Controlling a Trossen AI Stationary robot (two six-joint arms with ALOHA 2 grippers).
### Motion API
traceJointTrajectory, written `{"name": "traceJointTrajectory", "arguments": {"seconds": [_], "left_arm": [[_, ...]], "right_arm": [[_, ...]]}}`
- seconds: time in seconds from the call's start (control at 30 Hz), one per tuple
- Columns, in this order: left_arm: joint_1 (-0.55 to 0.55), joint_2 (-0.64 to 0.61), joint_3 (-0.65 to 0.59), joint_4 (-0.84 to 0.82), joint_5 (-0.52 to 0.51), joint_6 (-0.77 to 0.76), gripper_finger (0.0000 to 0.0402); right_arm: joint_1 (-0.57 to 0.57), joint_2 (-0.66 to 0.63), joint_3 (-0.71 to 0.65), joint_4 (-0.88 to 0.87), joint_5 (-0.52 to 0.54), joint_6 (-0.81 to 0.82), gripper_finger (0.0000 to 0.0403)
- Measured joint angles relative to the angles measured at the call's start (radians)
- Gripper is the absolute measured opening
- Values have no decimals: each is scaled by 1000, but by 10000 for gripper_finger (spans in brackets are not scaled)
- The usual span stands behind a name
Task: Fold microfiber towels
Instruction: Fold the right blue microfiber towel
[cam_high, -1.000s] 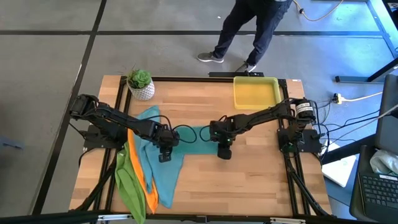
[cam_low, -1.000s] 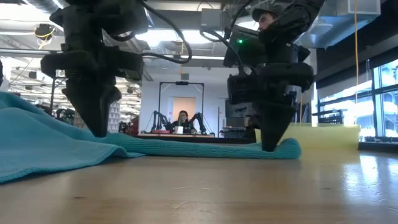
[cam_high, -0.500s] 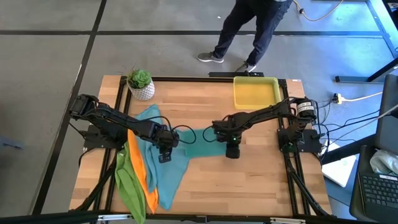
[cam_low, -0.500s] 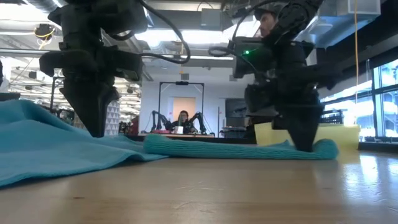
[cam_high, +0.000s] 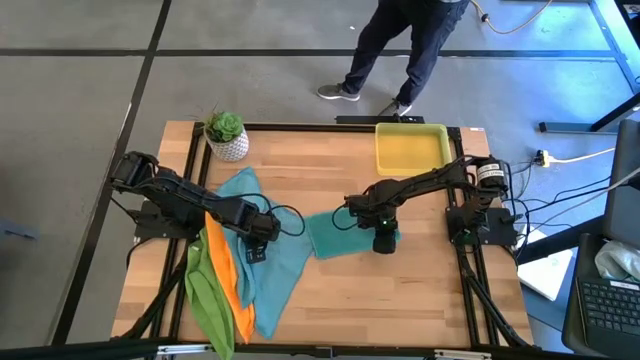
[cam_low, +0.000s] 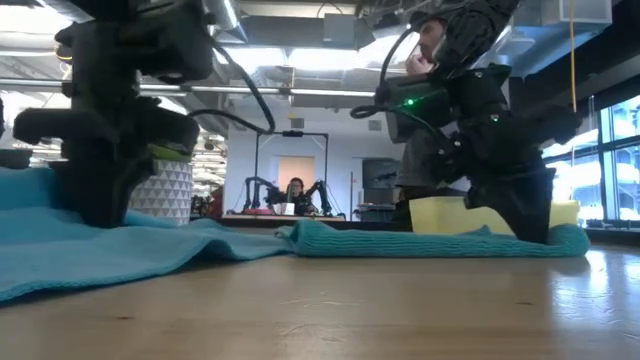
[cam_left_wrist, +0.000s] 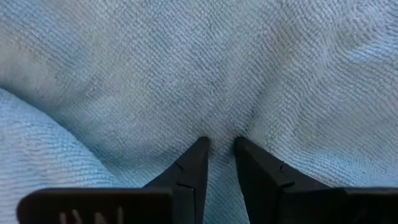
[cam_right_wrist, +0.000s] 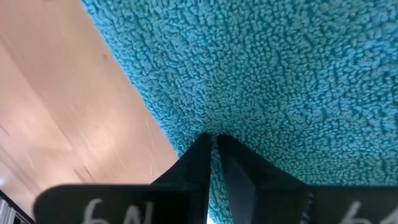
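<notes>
We see the teal towel (cam_high: 300, 245) lying flat on the bench (cam_high: 420, 300), mid-bench. Our right end effector (cam_high: 383, 240) pinches its right edge tight. Our left end effector (cam_high: 254, 250) is on the light-blue towel to the left. Orange (cam_high: 228, 280) and green (cam_high: 205, 300) towels lie by the left edge. Farther back sit a yellow tray (cam_high: 411, 148) and a plant (cam_high: 226, 135).

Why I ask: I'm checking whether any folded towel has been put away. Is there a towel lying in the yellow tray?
No: in the high view the yellow tray holds nothing, and the towels lie on the table.
</notes>
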Motion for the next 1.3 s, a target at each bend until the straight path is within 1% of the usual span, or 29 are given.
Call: {"name": "traceJointTrajectory", "arguments": {"seconds": [0.1, 0.23, 0.33, 0.43, 0.57, 0.73, 0.87, 1.13, 1.3], "left_arm": [[-29, -2, -25, -8, 12, -40, 78], [-60, -3, -32, -64, 21, -84, 78], [-70, -3, -32, -132, 35, -108, 78], [-70, 5, -13, -243, 41, -137, 78], [-65, 10, 41, -360, 3, -149, 78], [-65, 9, 105, -353, -15, -166, 78], [-65, 8, 146, -346, -42, -170, 78], [-65, 7, 192, -350, -75, -170, 78], [-65, 6, 234, -366, -116, -170, 78]], "right_arm": [[0, 0, 0, -23, 1, -3, 42], [0, 1, -1, -39, 2, -14, 42], [0, 1, -1, -40, 2, -25, 42], [0, 1, -1, -39, 2, -25, 42], [0, 1, -1, -39, 1, -27, 42], [0, -19, -3, -34, 12, -28, 42], [0, -58, -3, -34, 64, -32, 42], [1, -140, -2, -36, 71, -20, 42], [0, -184, -2, -18, 67, 44, 42]]}}
